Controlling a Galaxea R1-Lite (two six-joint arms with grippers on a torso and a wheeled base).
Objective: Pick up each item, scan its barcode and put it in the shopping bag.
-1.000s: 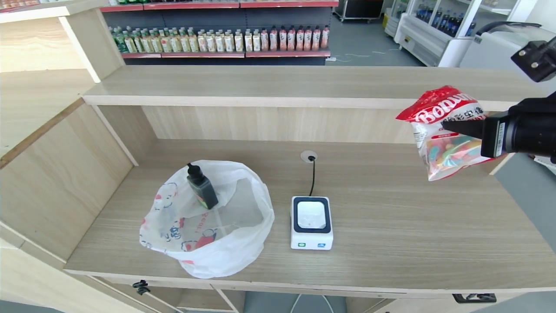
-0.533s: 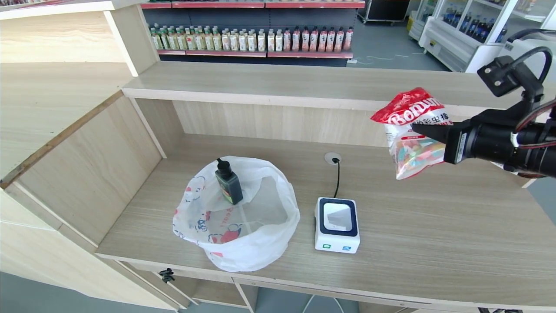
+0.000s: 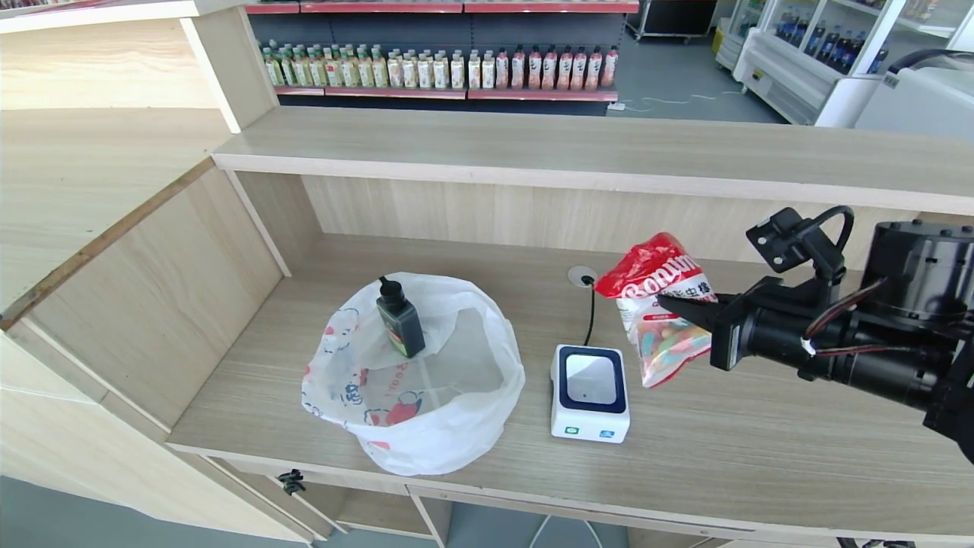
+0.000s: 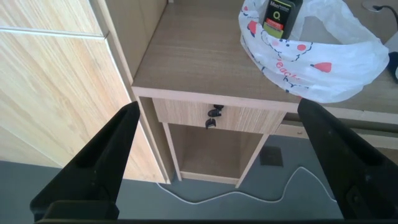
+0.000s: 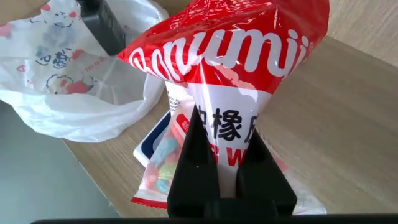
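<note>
Right pincer (image 3: 676, 309): clamped on the snack bag, one black finger on each face of the pack; in the right wrist view (image 5: 227, 146) the two fingers pinch the white middle of the pack below its red top.
Snack bag (image 3: 647, 272): red-topped, with coloured sweets behind a clear lower panel. It is held roughly upright with the red end up, at about 1 o'clock from the scanner and just beside it. From the right wrist (image 5: 230, 56) its lower end overlaps the scanner's dark frame; whether the two touch I cannot tell.
Scanner (image 3: 590, 392): a white box with a dark-framed window facing up, standing on the desk (image 3: 761, 449) near the front edge.
Cable (image 3: 591, 312): black, running from the scanner toward 12 o'clock into a round hole (image 3: 583, 275) in the desk.
Shopping bag (image 3: 426, 411): white plastic with red cartoon prints, mouth open, at 9 o'clock from the scanner and just beside it; also seen at (image 4: 323, 59) and (image 5: 68, 93).
Black bottle (image 3: 399, 326): inside the shopping bag on its 11 o'clock side, cap pointing toward 12 o'clock.
Left pincer (image 4: 217, 158): fingers spread wide apart with nothing between them, hanging off the desk's front corner on the shopping-bag side, above the floor.
</note>
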